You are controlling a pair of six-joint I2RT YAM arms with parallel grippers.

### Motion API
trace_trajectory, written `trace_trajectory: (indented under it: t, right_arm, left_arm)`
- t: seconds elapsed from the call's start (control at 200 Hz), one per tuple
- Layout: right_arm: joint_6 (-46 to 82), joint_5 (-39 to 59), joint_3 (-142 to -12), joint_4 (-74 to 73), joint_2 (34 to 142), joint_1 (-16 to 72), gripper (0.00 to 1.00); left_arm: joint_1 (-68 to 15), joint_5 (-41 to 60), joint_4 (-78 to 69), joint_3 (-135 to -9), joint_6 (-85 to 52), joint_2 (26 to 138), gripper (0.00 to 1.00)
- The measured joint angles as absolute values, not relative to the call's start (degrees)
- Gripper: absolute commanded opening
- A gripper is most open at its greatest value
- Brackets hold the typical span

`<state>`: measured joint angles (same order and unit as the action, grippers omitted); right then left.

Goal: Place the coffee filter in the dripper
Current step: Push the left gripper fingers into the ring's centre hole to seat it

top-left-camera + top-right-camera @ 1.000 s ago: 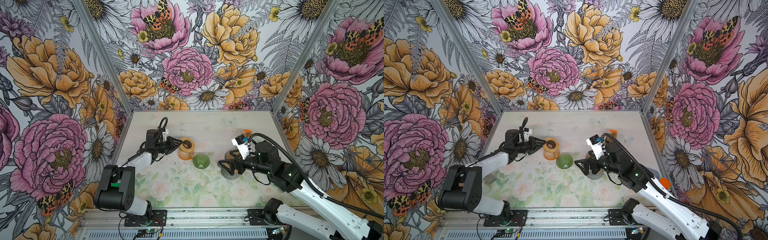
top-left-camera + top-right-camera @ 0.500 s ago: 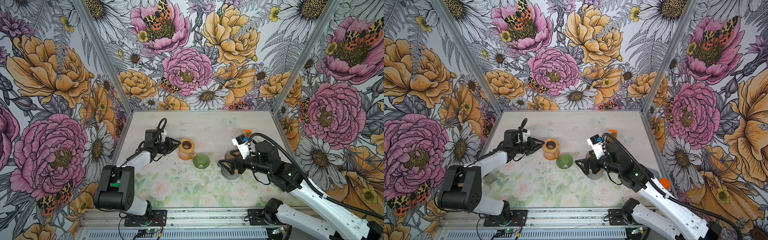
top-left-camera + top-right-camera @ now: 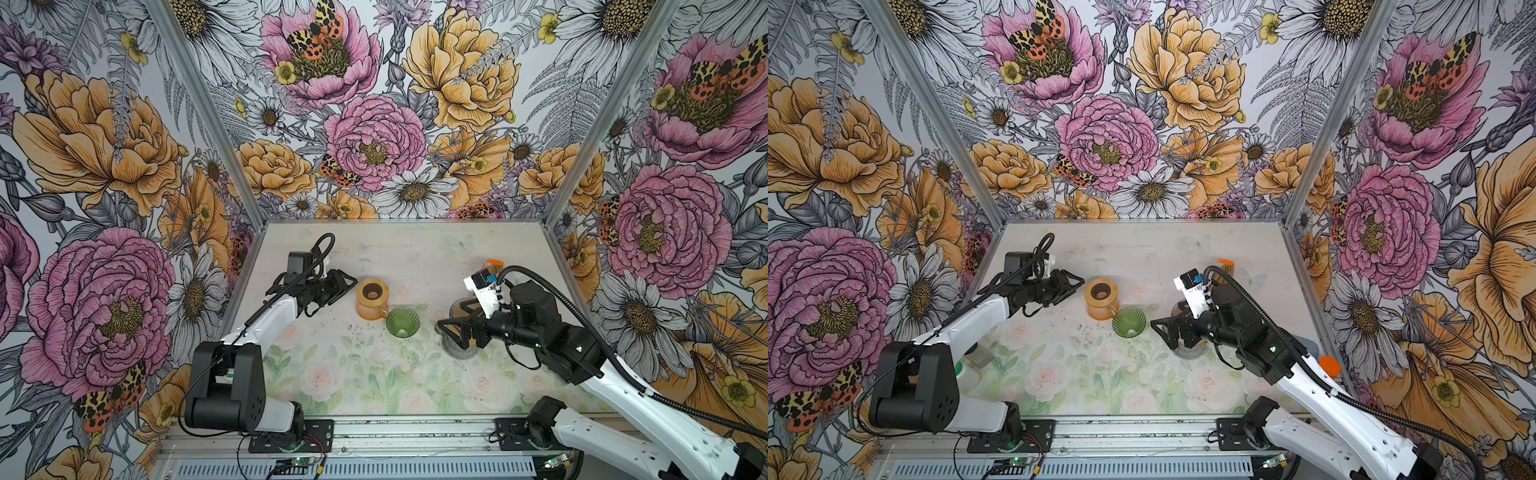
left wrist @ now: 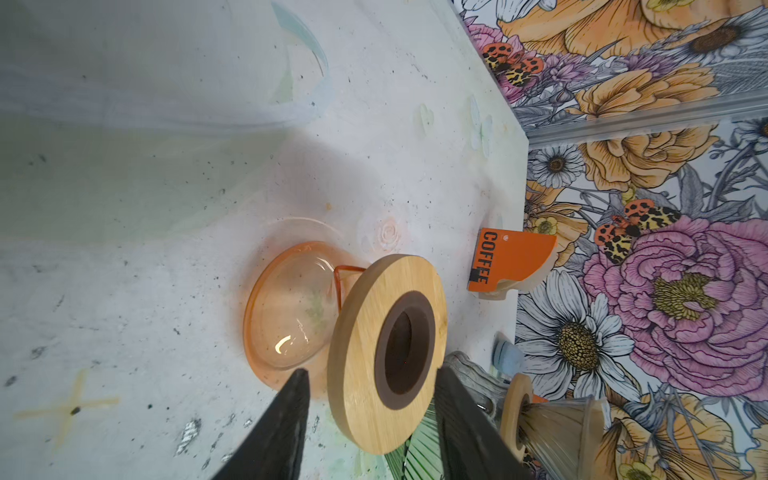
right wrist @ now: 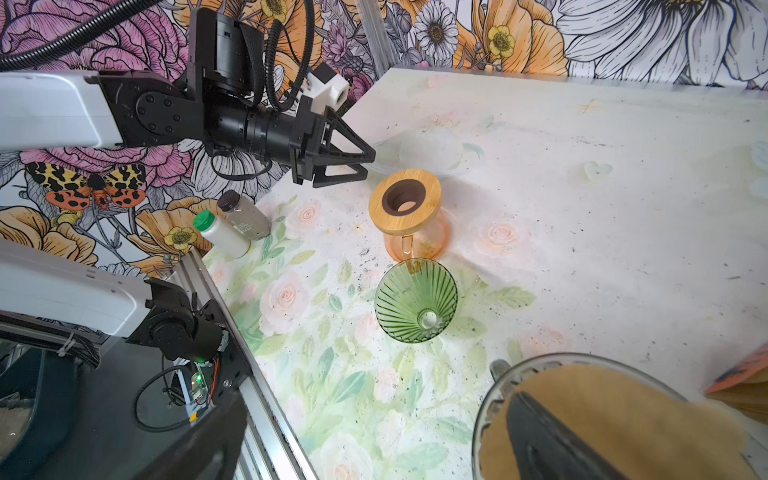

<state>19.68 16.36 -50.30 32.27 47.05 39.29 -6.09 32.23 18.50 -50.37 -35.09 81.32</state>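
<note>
A brown paper coffee filter (image 5: 623, 403) lies inside a clear glass dripper (image 5: 486, 399) on the right of the table. My right gripper (image 3: 449, 322) hangs over it, open wide. One finger (image 5: 540, 440) is above the filter and the other is well outside the rim. An empty green ribbed dripper (image 3: 402, 323) stands in the middle, touching an orange glass carafe (image 3: 372, 296) with a wooden ring lid. My left gripper (image 3: 350, 286) is just left of that carafe, open. In the left wrist view its fingers (image 4: 286, 419) flank the lid with a gap only on the left.
An orange COFFEE filter holder (image 4: 509, 259) stands by the right wall. A white bottle with a green cap (image 5: 222, 235) and a grey bottle (image 5: 245, 216) stand at the front left under the left arm. Coffee grounds speckle the floral mat (image 3: 357, 374).
My left gripper has opened and drawn back a little to the left, off the carafe's lid. The right arm and both drippers have stayed put.
</note>
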Motion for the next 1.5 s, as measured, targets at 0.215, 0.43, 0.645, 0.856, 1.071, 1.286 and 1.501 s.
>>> trace_trajectory:
  t: [0.215, 0.43, 0.645, 0.856, 1.071, 1.286, 1.501]
  right_arm:
    - [19.68, 16.40, -50.30, 32.29, 47.72, 39.29, 1.00]
    - [19.68, 16.43, -50.30, 32.25, 47.70, 39.29, 1.00]
    - [19.73, 16.40, -50.30, 32.25, 47.70, 39.29, 1.00]
    - [20.12, 16.36, -50.28, 32.27, 47.62, 39.29, 1.00]
    - [20.12, 16.36, -49.63, 32.29, 46.54, 39.13, 1.00]
    - [20.10, 16.36, -49.52, 32.27, 46.57, 38.92, 0.99]
    - [20.10, 16.36, -49.52, 32.25, 46.57, 38.92, 1.00]
  left_arm:
    - [-10.59, 27.68, 24.51, -54.13, -31.70, 82.21, 0.59]
    - [-12.16, 23.53, 27.46, -55.79, -29.65, 83.90, 0.63]
    - [-13.08, 21.82, 28.80, -55.79, -28.82, 85.67, 0.63]
    - [-14.90, 21.08, 29.56, -56.40, -28.01, 87.24, 0.64]
    - [-15.64, 19.64, 30.87, -57.80, -28.05, 88.42, 0.60]
    - [-15.29, 19.03, 31.55, -59.44, -28.47, 89.17, 0.52]
    - [-15.03, 18.83, 31.81, -59.90, -28.53, 89.65, 0.50]
